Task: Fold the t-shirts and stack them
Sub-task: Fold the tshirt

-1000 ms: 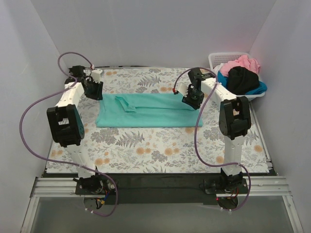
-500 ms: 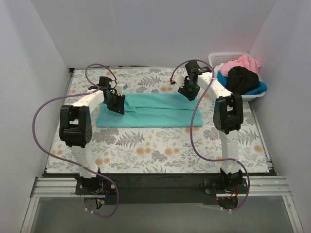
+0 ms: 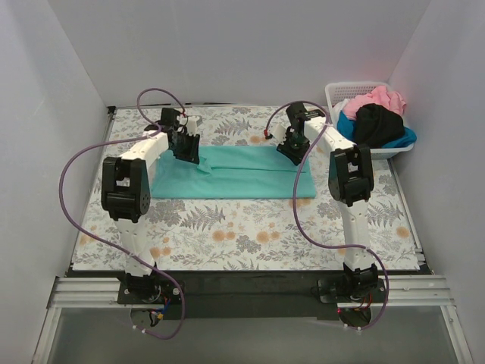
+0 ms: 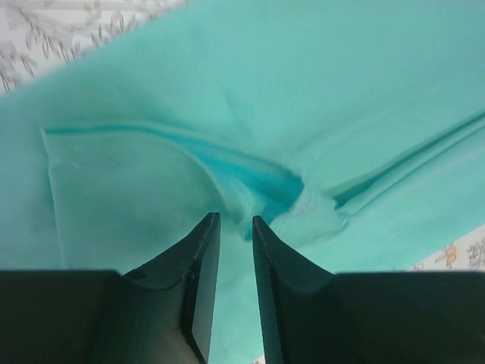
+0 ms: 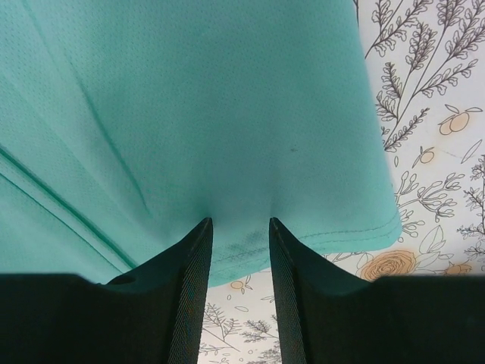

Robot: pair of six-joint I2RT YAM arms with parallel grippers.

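Teal shirt [image 3: 227, 173] lies half-folded at frame centre on the desk [image 3: 227, 235]; a further fold is pending.
Left end effector [image 3: 187, 148] sits over the shirt's upper-left sleeve fold, fingers narrowly parted, nothing gripped. Right end effector [image 3: 291, 149] presses the upper-right hem, part-open, cloth dimpled but apparently not pinched. Judged next: move the left down to the shirt's lower-left part while the right stays at the upper right.

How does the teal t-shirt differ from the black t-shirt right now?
The teal t-shirt lies flat as a long band on the floral cloth; the black t-shirt is bunched in a heap in the white basket. The left tool and right tool are both down at the teal t-shirt, while neither is near the black t-shirt. Both are plain, single-colour cloth.
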